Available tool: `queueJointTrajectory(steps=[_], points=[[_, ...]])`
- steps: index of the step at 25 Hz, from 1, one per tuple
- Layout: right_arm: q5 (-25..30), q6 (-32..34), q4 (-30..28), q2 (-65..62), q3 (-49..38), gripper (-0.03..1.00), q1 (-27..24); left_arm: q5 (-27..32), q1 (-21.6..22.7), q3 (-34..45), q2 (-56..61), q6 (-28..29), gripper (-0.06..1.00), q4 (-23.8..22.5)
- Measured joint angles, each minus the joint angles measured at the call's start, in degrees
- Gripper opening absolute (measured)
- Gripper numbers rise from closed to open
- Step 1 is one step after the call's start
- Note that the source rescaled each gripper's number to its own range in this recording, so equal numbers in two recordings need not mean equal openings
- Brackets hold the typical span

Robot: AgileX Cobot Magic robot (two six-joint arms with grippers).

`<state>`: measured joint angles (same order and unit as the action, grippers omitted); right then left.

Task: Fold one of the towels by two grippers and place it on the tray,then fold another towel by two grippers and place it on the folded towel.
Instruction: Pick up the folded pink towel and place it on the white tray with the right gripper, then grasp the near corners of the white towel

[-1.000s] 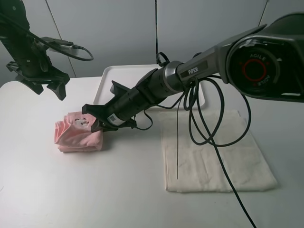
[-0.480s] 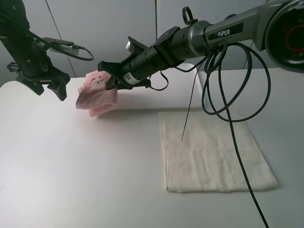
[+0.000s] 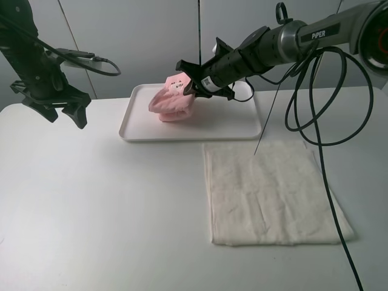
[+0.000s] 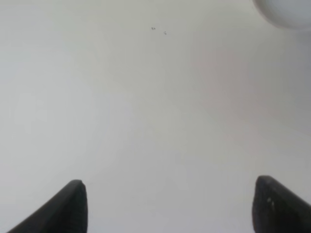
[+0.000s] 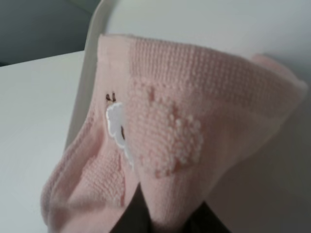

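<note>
1. Right gripper (image 3: 189, 85) pinches the bunched pink towel (image 3: 173, 102) over the white tray (image 3: 227, 124).
2. Left gripper (image 3: 63, 112) hangs with jaws spread, far left.
3. Cream-white towel (image 3: 270, 191) lies flat beside the tray.

The right hand (image 3: 188, 83), clamped on the bunched pale pink cloth towel (image 3: 171, 104), no longer sits low over the white worktop (image 3: 91, 212) left of the middle. It has lifted the towel off that surface, swung it up and back, and now holds it above the left half of the flat white rectangular plastic tray (image 3: 129, 130), its lower folds hanging down to the tray's floor. The right arm has drawn back with it, so its black cables (image 3: 315, 121) now leave most of the cream-white square cloth towel (image 3: 273, 194) uncovered, and more of the tray shows.
</note>
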<state>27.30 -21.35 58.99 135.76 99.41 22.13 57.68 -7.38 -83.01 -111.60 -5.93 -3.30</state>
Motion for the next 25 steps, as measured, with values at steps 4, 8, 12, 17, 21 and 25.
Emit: queueJointTrajectory(steps=[4, 8, 12, 17, 21, 25], points=[[-1.1, 0.4, -0.5, 1.2, 0.0, 0.07, -0.7, 0.3, 0.0, 0.0, 0.0, 0.0, 0.89, 0.3], [-1.6, -1.4, -1.6, 1.3, 0.0, 0.15, -0.9, 0.3, 0.0, 0.0, 0.0, -0.3, 0.89, 0.5], [-1.7, -2.3, -4.1, 1.3, 0.0, 0.79, -0.9, 0.3, 0.0, 0.0, 0.0, -0.3, 0.89, 0.5], [0.6, -1.7, -6.1, 0.9, 0.0, 0.99, -1.3, 0.3, 0.0, 0.0, 0.0, -0.4, 0.89, 0.5], [4.9, -1.3, -11.0, -2.5, 0.0, 1.00, -3.2, 0.3, 0.0, 0.0, 0.0, -0.4, 0.89, 0.5], [8.5, 4.9, -24.7, -8.7, 0.0, 1.00, -4.8, 0.3, 0.0, 0.0, 0.0, -0.7, 0.89, 2.1]])
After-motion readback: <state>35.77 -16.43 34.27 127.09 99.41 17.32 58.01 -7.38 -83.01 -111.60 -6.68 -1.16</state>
